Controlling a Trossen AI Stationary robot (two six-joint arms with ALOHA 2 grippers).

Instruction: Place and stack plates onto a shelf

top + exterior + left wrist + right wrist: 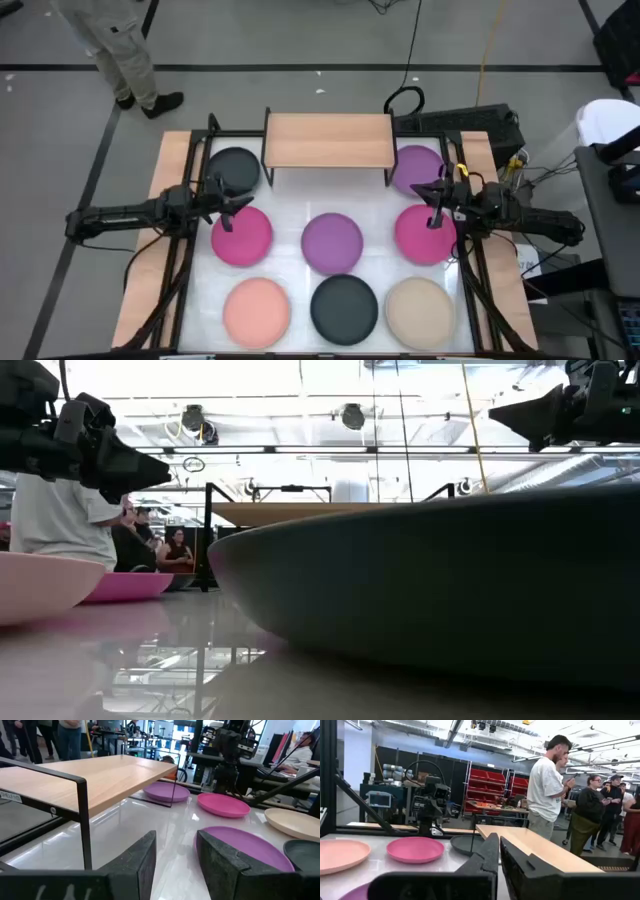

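The light-wood shelf [328,140] stands on thin black legs at the table's far middle, with nothing on its board. Eight plates lie flat on the white tabletop: dark grey [233,168] and purple [418,166] beside the shelf, magenta [241,238], purple [332,243] and magenta [424,236] in the middle row, salmon [257,311], dark grey [344,307] and beige [420,311] near. My left gripper [237,203] [175,855] hovers open over the left magenta plate's far rim. My right gripper [432,193] [499,854] is shut above the right magenta plate's far rim.
Black frame rails [190,250] run along the table's left and right sides under the arms. Cables and equipment [470,125] sit beyond the far right corner. A person [120,50] stands beyond the far left corner, and other people show in the room behind.
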